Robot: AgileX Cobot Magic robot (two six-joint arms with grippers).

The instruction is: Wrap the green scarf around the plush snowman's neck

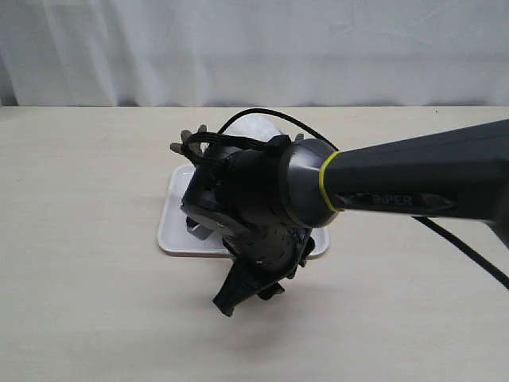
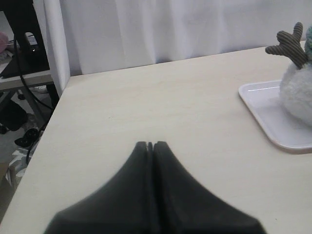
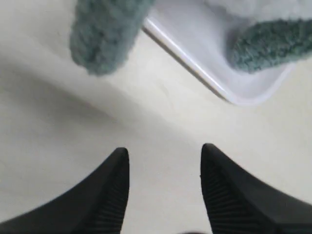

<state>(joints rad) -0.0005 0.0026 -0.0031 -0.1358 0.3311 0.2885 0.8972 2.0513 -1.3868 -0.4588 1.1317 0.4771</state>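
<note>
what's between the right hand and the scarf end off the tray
Only bare tabletop separates the right hand from that green scarf end, per the right wrist view.

right arm (image 1: 421, 171): dark grey tube | yellow ring (image 1: 324, 181) | PiPER lettering (image 1: 395, 199) | black cable (image 1: 465, 251) | tool fingers (image 3: 224, 195): black, ribbed

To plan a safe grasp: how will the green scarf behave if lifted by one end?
The scarf looks thick and fuzzy, so it is probably soft, light and not slippery. Its ends lie in different directions, one past the tray edge, so it is likely floppy and would hang and trail. The open hand could probably pinch it easily.
</note>
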